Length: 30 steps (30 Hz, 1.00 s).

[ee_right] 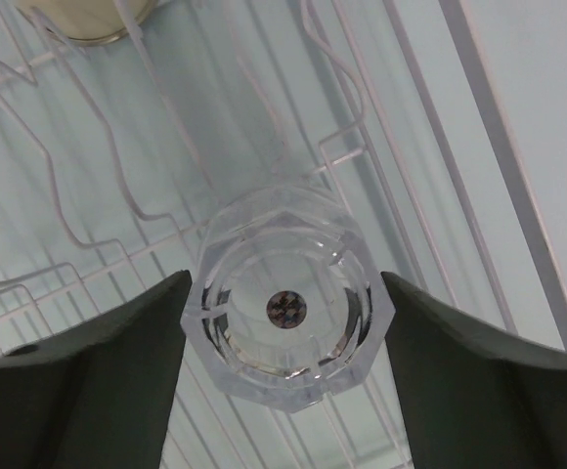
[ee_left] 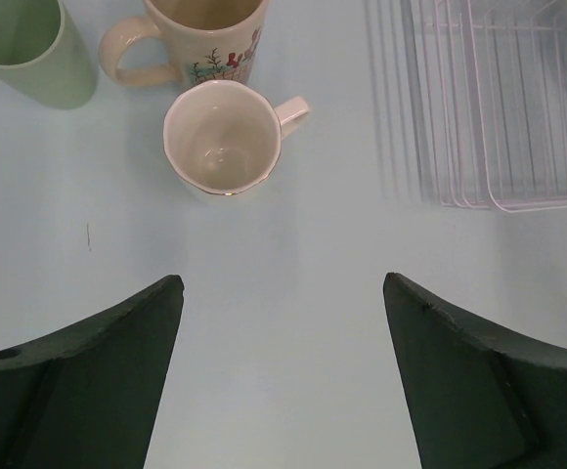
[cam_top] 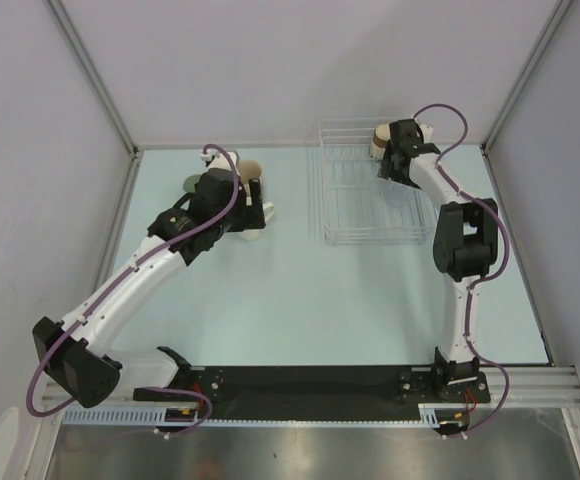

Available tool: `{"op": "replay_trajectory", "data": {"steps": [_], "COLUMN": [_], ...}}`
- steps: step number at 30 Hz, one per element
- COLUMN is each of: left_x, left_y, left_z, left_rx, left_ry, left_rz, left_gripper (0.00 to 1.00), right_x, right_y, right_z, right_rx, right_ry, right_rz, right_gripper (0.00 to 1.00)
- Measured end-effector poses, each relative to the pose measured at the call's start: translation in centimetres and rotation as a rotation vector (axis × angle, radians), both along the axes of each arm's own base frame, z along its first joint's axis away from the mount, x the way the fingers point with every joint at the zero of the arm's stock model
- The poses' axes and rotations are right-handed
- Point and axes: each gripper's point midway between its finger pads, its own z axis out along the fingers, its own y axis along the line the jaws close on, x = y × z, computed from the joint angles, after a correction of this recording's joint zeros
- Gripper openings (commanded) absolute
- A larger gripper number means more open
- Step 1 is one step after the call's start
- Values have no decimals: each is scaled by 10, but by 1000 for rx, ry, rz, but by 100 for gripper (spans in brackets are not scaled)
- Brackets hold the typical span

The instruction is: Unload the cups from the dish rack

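The white wire dish rack (cam_top: 370, 190) stands at the back right; its corner shows in the left wrist view (ee_left: 503, 107). My right gripper (cam_top: 398, 165) is open over the rack's far right end, its fingers (ee_right: 88, 381) on either side of a clear glass cup (ee_right: 285, 308) standing upside down in the rack. A tan cup (ee_right: 83, 18) sits beyond it in the rack (cam_top: 382, 135). My left gripper (ee_left: 283, 278) is open and empty above the table. In front of it stand a white handled cup (ee_left: 223, 137), a cream printed mug (ee_left: 210, 39) and a pale green cup (ee_left: 29, 49).
The three unloaded cups cluster at the back left of the pale blue table (cam_top: 300, 300), left of the rack. Grey walls enclose the back and both sides. A black rail (cam_top: 310, 385) runs along the near edge.
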Motion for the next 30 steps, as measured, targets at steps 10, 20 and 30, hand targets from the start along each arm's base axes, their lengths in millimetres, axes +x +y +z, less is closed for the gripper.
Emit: {"op": "replay_trajectory", "data": {"steps": [10, 20, 30], "left_x": [1, 2, 5], "left_y": [0, -1, -2], "left_z": [-2, -2, 6], "left_rx": [4, 3, -21], "left_ry": [4, 1, -28], "left_rz": [0, 3, 13], "left_gripper": [88, 88, 91], "right_x": [4, 0, -19], "right_y": [1, 1, 22], "right_z": [1, 1, 77], "right_rx": [14, 23, 83], "right_ry": [-10, -16, -124], "right_rz": [0, 3, 54], "right_gripper": [0, 0, 0]}}
